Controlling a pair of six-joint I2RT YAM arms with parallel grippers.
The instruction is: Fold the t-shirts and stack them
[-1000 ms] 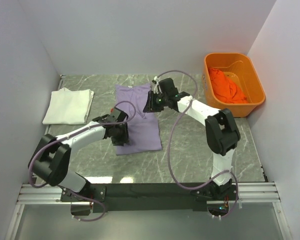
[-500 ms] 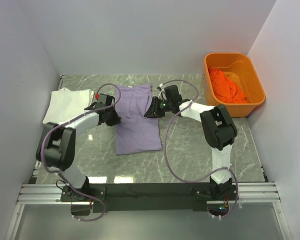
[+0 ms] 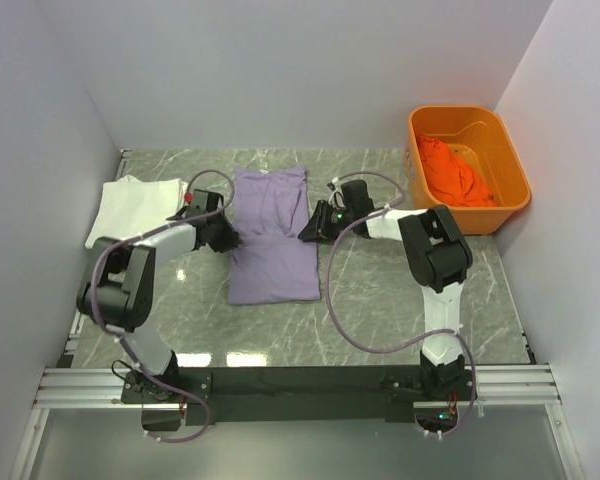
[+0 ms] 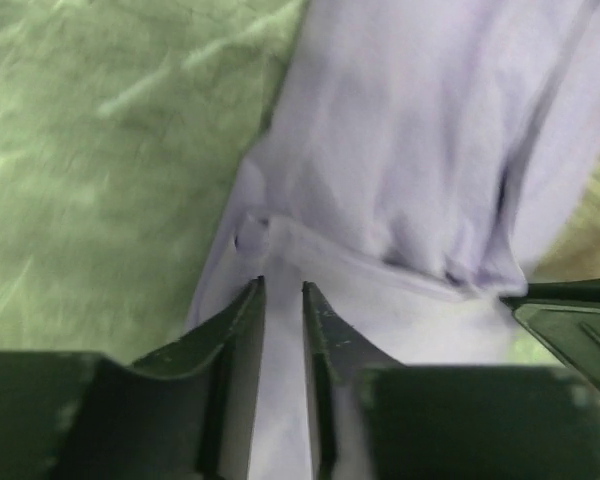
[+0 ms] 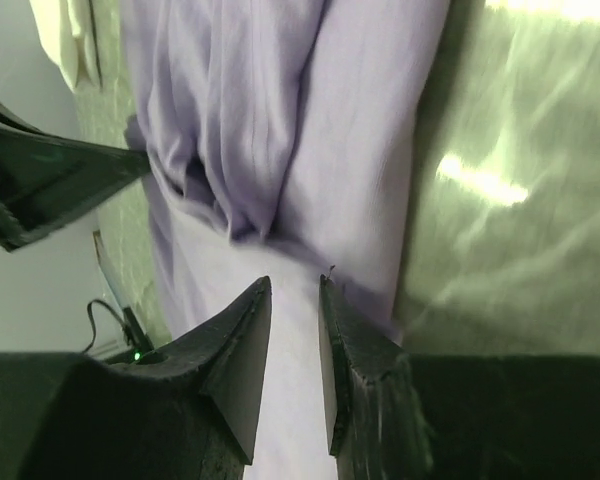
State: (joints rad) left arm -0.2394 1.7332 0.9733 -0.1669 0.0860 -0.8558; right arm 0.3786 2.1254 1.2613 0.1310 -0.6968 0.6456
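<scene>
Midway along the lavender t-shirt (image 3: pixel 270 235), one arm sits at each long edge. The left fingers (image 4: pixel 235 335) are at its left edge and the right fingers (image 5: pixel 245 340) at its right edge, facing each other across the cloth. The shirt lies flat on the table (image 3: pixel 400 280), narrowed into a long strip, so the lengthwise folds look done. Well to the left of it lies the white t-shirt (image 3: pixel 138 210), folded into a neat rectangle. Well to the right of it, the orange t-shirt (image 3: pixel 452 170) is crumpled inside the orange tub (image 3: pixel 458 111).

Both pairs of fingers stand close together with only a narrow slit between them, and lavender cloth shows through each slit. I cannot tell from the wrist views whether either pair has a pinch on the cloth or only rests over it. No bunching shows at the tips.

The step in hand seems to be the crosswise fold that halves the strip. That calls first for a sure hold on both edges at matching points along the shirt. The arms would then lift together and carry one end evenly over the other, so the strip does not skew. After that, the lavender shirt goes onto the white one, and the orange one has yet to be taken out and folded.
</scene>
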